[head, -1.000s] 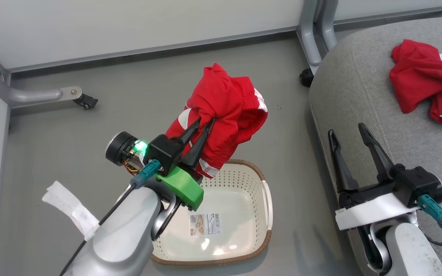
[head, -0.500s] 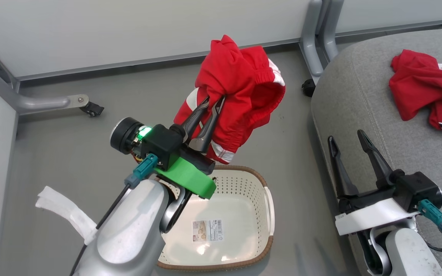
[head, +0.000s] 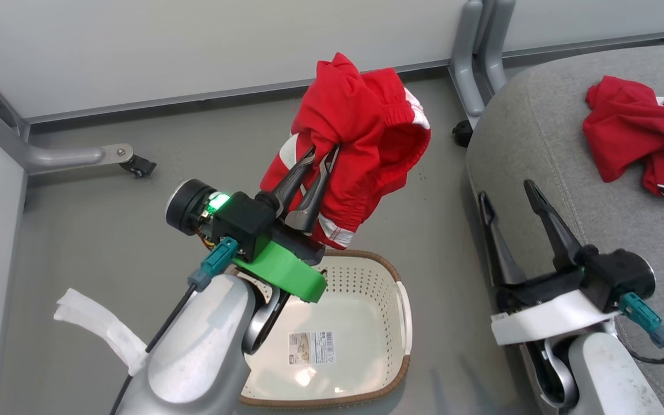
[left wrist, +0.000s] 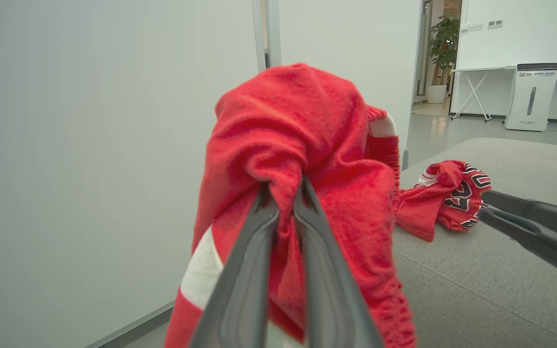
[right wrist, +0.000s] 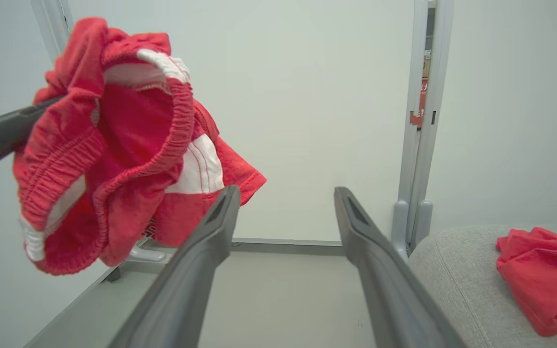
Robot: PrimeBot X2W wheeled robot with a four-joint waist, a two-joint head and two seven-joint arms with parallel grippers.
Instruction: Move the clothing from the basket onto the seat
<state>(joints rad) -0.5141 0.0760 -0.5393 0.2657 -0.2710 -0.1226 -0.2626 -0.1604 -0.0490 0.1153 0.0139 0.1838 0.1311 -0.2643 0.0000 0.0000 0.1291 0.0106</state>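
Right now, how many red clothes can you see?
2. The shorts hang pinched in the left gripper, clear of the basket. The jersey lies crumpled on the grey seat. The basket looks empty, but part of it is hidden.

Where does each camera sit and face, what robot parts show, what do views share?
Head view: on the head, looking down at the basket; left gripper pinches the shorts, right gripper open.
Left wrist view: from that wrist, along its shut fingers to the shorts, seat beyond.
Right wrist view: from that wrist, along its open fingers toward the wall.
Shared: all show the shorts, and the jersey on the seat.
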